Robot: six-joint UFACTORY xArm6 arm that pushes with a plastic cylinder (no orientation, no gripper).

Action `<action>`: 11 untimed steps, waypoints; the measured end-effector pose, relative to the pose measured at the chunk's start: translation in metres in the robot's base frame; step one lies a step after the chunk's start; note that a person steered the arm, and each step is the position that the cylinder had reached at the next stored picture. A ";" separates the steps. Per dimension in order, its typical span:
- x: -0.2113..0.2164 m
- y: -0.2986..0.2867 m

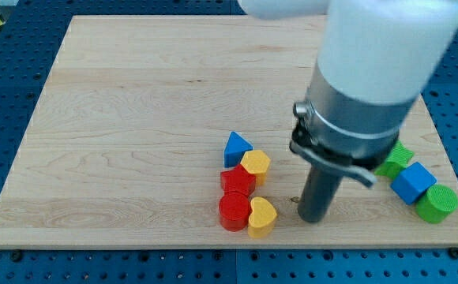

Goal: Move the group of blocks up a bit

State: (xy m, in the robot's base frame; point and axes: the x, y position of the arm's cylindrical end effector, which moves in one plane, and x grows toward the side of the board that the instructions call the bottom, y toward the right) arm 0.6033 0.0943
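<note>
My tip (313, 218) rests on the wooden board (134, 118) in the lower right of centre; it is a plain rod with no pincer, so nothing on it can stand apart or clamp. Just to its left, apart from it, lies the group to be moved: a yellow heart (262, 216) nearest, a red cylinder (233, 211) touching that, a red block (238, 181) above it, a yellow block (255, 164) and a blue triangle (236, 147) at the group's top. I judge the push not yet begun: the tip sits beside the group, not under it, so it should next swing below the cluster's bottom edge and push toward the frame's top. At right, partly hidden by the arm, lie a green block (397, 158), a blue cube (413, 182) and a green cylinder (437, 203). The count: two red, two yellow, two blue, two green.
</note>
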 end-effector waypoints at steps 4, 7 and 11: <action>0.015 -0.041; 0.015 -0.114; -0.062 -0.162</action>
